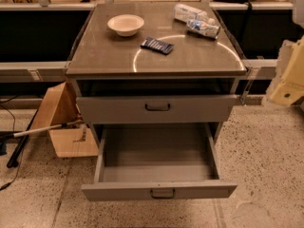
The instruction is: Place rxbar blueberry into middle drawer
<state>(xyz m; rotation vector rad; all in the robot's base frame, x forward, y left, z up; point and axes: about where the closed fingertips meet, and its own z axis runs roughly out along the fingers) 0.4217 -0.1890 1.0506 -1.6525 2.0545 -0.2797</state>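
Dark-blue rxbar blueberry (157, 45) lies flat on the grey worktop (107, 53), near its centre, between the white bowl (125, 24) and the clear plastic bottles (197, 22), touching neither. Its long axis runs slantwise, far-left to near-right. The gripper (287, 75) shows only as a pale cream part at the picture's right edge, off the worktop's front right corner; open or closed, I cannot tell. So the bar lies to its left and farther back. The middle drawer (118, 191) stands pulled well out below.
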